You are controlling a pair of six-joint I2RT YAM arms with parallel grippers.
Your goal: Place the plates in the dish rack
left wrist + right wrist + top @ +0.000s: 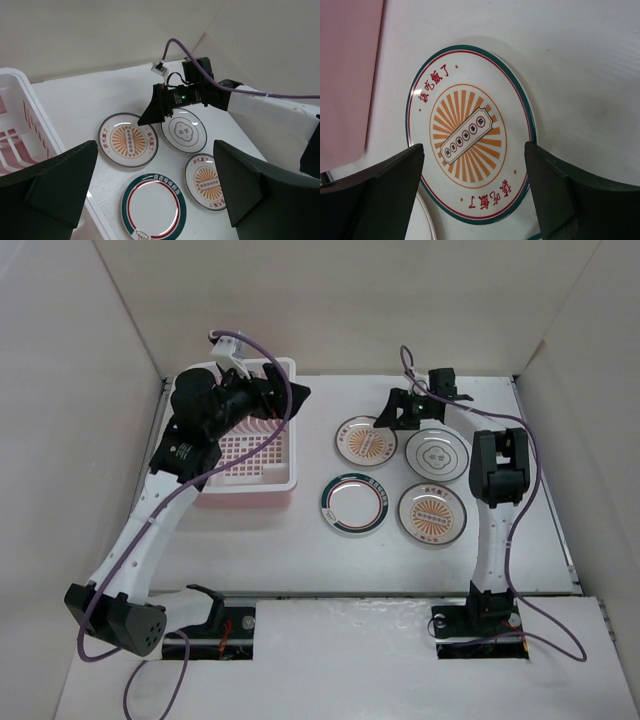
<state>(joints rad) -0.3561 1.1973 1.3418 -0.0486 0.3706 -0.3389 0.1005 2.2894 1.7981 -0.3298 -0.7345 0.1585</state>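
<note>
Right gripper spread wide over the sunburst plate, pinching nothing; left gripper gapes fully, empty too.

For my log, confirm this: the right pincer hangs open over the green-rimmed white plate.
Not right. The right pincer hangs open over an orange sunburst plate, not the green-rimmed plate; the right wrist view shows it.
</note>
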